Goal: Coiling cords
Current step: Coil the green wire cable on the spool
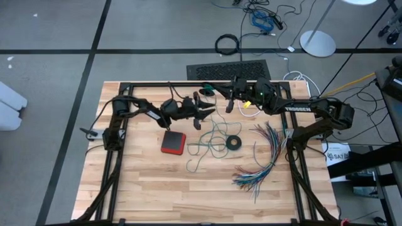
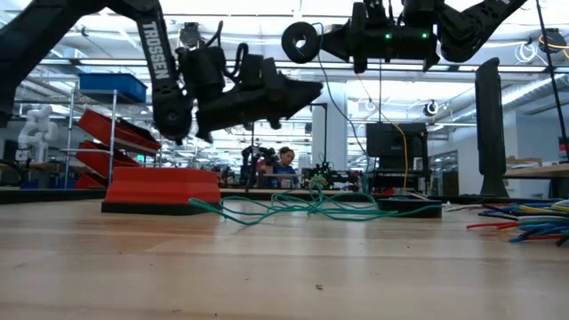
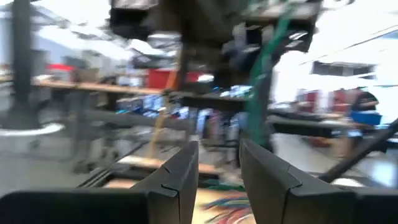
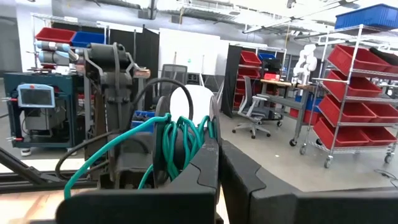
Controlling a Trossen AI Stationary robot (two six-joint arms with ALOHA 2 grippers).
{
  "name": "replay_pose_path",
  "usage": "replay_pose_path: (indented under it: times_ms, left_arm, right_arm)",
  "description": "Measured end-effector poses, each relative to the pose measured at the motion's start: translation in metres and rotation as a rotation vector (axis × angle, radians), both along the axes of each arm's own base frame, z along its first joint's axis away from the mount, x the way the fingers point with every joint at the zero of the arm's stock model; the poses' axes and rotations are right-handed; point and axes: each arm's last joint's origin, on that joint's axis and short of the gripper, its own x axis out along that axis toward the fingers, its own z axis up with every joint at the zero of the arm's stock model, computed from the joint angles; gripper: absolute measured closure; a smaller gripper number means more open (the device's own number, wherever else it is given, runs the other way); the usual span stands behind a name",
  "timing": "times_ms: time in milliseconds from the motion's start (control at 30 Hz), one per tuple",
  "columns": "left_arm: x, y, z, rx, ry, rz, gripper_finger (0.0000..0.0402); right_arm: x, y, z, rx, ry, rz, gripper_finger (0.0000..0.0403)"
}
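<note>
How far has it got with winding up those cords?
Partly done. Several loops of the teal-green cord are already wound by the right claw, which is shut and raised above the table's far edge. In hand: the left claw hovers open beside it, holding nothing. Left: most of that cord still lies tangled on the table by the black tape ring. A white cord lies on the table too.

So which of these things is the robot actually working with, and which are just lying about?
In use:
- teal-green cord, partly wound on a black spool held by the right gripper, the rest trailing to the table
- left gripper, raised beside it, holding nothing

Lying about:
- red box
- black tape ring
- bundle of coloured wires
</note>
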Motion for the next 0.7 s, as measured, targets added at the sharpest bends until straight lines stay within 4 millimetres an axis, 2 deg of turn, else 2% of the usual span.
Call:
replay_pose_path:
  times_ms: [133, 400, 700]
  left_arm:
    - [0.006, -0.004, 0.004, 0.004, -0.017, -0.043, 0.0278]
    - [0.007, -0.003, 0.002, -0.018, 0.002, -0.026, 0.0278]
    - [0.009, -0.012, 0.004, -0.012, -0.011, -0.055, 0.0279]
  right_arm:
    - [0.0, 0.0, 0.0, -0.002, 0.003, -0.001, 0.0403]
    - [0.0, 0.0, -0.001, -0.009, 0.013, 0.02, 0.0403]
    - [0.0, 0.001, -0.001, -0.009, 0.012, 0.021, 0.0403]
